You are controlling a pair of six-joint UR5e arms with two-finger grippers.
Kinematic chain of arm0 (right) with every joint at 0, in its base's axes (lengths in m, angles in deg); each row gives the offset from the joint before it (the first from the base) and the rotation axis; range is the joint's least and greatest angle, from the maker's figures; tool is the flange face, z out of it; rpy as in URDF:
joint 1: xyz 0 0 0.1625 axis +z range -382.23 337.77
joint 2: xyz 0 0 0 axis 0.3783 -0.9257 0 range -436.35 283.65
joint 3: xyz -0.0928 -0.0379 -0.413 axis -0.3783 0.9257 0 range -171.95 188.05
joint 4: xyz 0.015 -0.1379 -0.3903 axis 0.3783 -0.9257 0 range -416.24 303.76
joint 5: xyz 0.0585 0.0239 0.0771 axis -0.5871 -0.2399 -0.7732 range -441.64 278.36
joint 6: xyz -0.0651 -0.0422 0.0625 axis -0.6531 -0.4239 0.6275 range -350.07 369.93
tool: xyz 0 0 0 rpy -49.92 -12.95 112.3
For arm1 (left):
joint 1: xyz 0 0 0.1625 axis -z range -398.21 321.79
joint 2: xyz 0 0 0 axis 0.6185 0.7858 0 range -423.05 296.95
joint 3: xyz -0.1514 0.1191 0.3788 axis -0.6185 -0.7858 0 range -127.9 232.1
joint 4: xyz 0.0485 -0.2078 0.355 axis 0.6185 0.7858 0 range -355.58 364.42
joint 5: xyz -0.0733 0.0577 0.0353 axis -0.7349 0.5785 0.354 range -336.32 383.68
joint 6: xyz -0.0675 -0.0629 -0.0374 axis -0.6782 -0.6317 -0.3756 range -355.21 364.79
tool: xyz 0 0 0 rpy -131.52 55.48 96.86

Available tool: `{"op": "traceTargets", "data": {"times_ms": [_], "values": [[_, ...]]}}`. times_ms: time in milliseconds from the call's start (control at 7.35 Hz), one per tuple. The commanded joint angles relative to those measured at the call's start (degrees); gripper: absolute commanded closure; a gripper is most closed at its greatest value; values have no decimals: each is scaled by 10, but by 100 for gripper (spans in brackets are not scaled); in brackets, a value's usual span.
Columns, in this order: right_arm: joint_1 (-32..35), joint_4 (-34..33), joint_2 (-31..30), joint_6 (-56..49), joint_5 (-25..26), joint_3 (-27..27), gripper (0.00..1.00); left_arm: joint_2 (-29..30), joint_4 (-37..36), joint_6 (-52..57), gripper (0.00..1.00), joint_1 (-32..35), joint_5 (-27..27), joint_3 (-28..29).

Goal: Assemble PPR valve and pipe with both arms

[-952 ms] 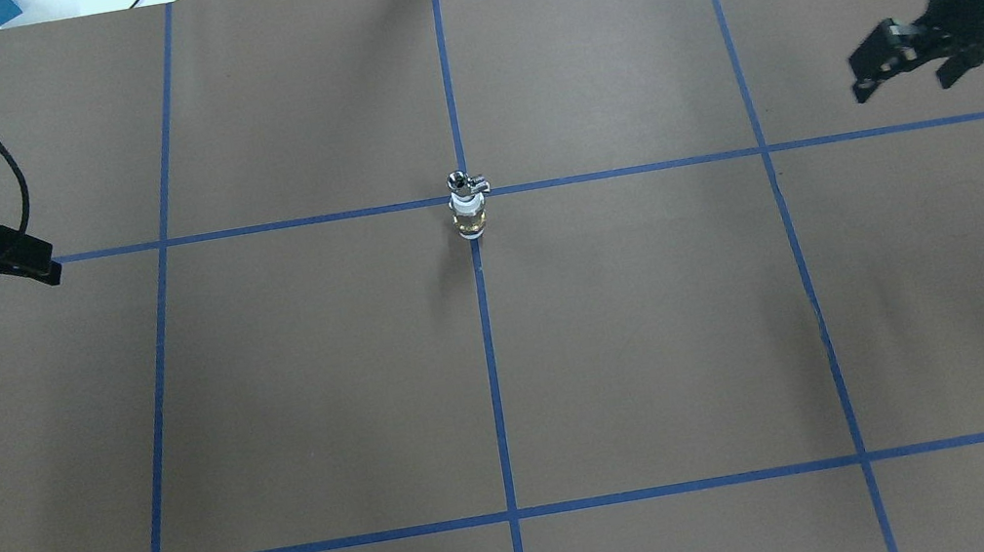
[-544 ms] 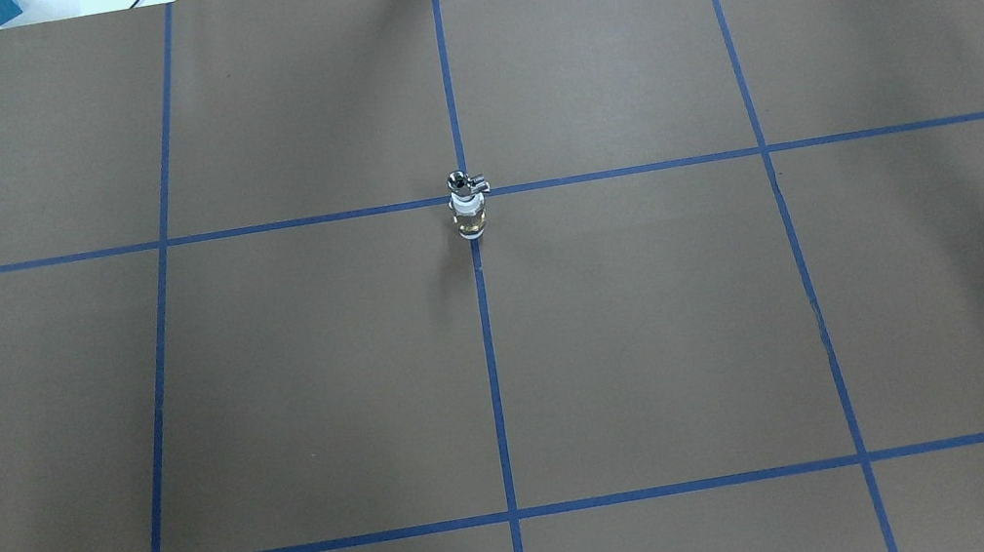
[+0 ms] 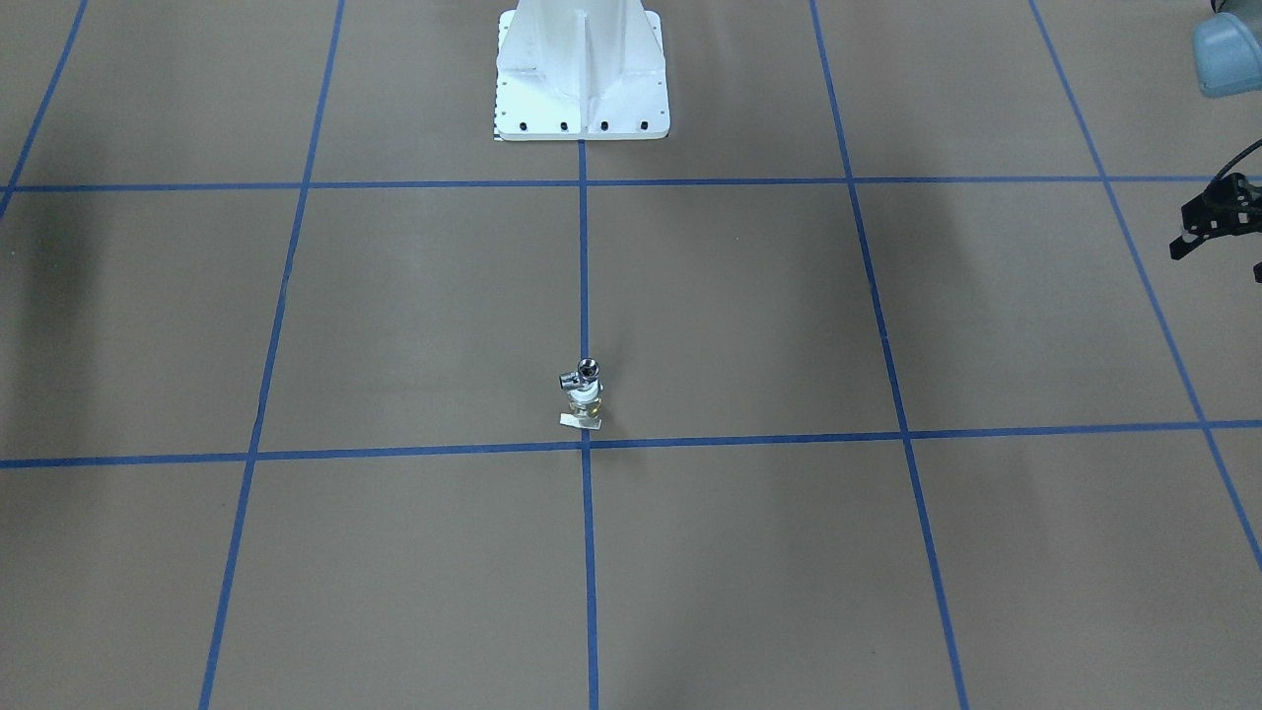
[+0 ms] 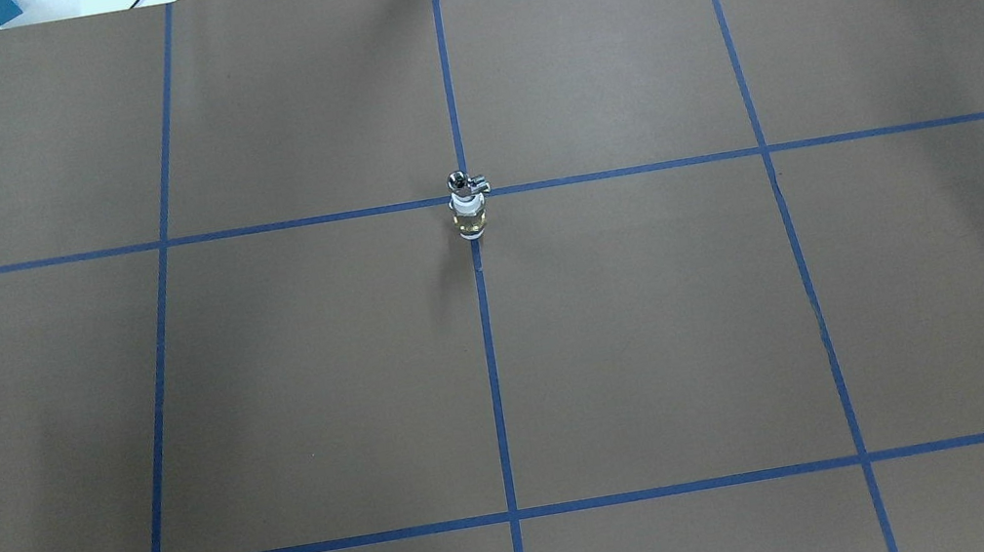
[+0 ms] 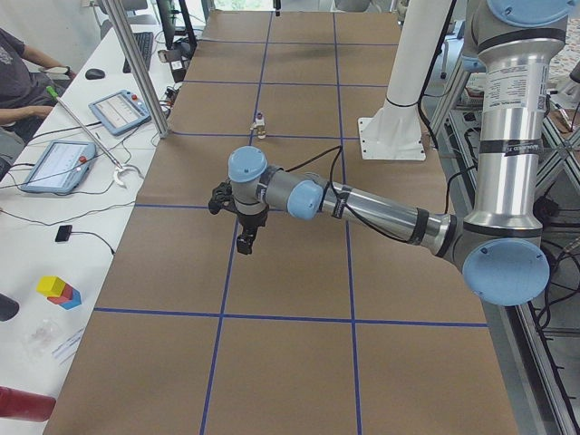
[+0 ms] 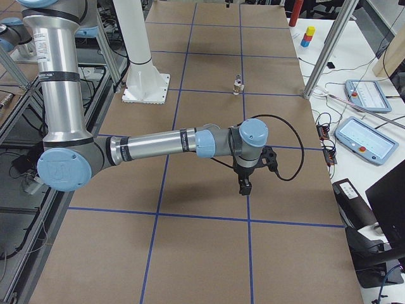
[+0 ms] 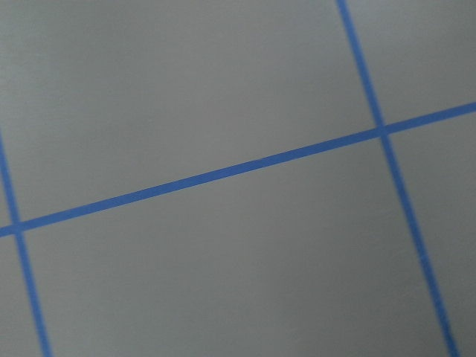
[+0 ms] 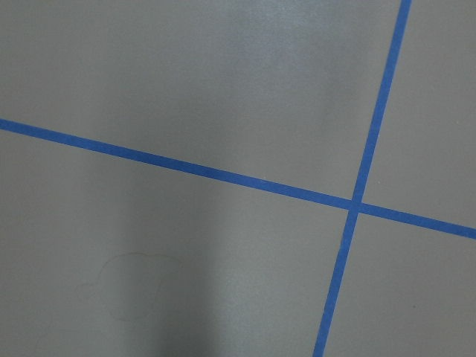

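Observation:
The chrome pipe [image 3: 584, 374] sits on top of the white and brass PPR valve [image 3: 588, 399]. The two stand upright as one piece at a blue tape crossing mid-table. The piece also shows in the overhead view [image 4: 467, 206]. The valve's pale tab handle [image 3: 580, 421] lies at its foot. My left gripper [image 3: 1219, 258] is far off at the table's side, fingers spread, empty. It also shows in the exterior left view [image 5: 243, 222]. My right gripper [image 6: 243, 183] shows only in the exterior right view, far from the piece; it is open and empty. Both wrist views show only bare paper.
Brown paper with blue tape lines [image 4: 490, 365] covers the table. The white robot base [image 3: 582, 74] stands at the near edge. Operator tablets [image 5: 118, 111] and a metal post [image 5: 136, 63] line the far side, where a person [image 5: 18, 72] sits.
Both arms have drawn outward and left the overhead view, the left one to the left, the right one to the right. The joined piece has not moved.

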Motion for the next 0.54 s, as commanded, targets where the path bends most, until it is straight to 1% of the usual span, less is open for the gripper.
{"op": "traceTargets", "data": {"times_ms": [0, 408], "values": [[6, 0, -8, 1, 1, 7, 0, -8, 4, -1, 0, 3, 2, -8], [6, 1, -9, 1, -2, -1, 0, -7, 1, -13, 0, 8, -1, -21]]}}
